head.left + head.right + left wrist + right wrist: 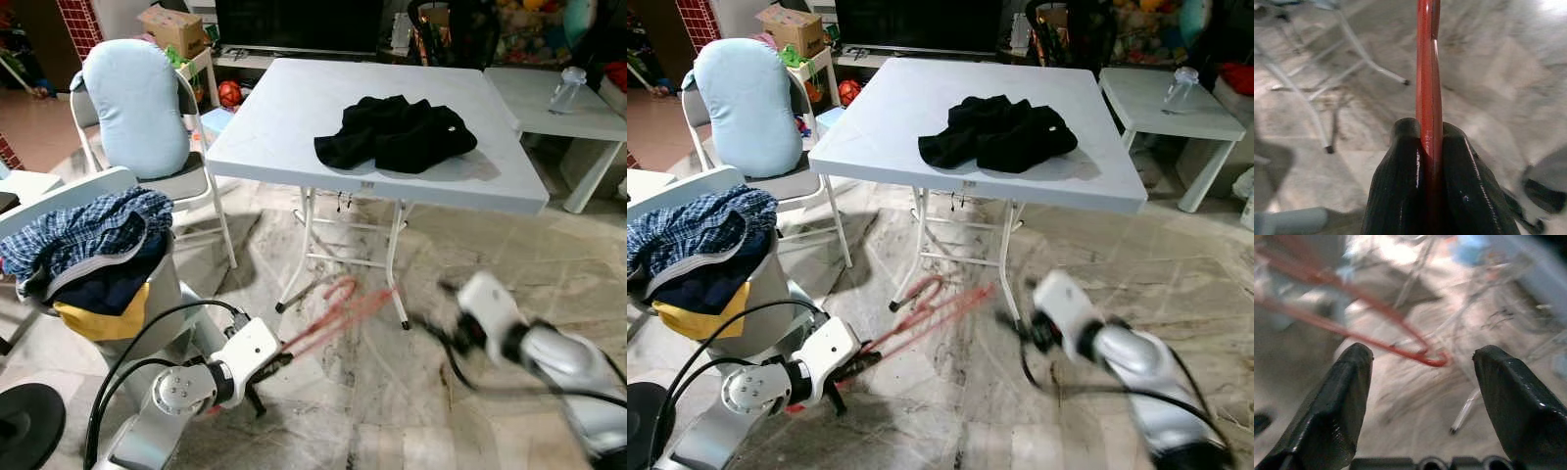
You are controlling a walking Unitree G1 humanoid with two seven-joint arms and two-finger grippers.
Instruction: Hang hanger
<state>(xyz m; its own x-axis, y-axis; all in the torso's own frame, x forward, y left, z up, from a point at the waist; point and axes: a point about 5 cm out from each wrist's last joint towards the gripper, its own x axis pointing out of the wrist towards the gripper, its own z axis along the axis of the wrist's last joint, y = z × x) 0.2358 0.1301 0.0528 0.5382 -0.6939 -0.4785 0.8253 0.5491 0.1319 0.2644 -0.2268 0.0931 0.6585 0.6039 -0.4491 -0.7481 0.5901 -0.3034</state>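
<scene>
— Red hanger [333,311], where is it in the head view?
— Low over the floor, by the table [294,117].
— Left wrist?
— My left gripper [1431,142] clamps it.
— Right wrist?
— My right gripper [1422,382] gapes, holding nothing

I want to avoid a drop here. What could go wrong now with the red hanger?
1. The left gripper pinches the red hanger at one end only, so it may twist or slip.
2. The right gripper is open near its far corner and blurred; it may knock it.
3. The folding table legs stand close and may snag the hook.
</scene>
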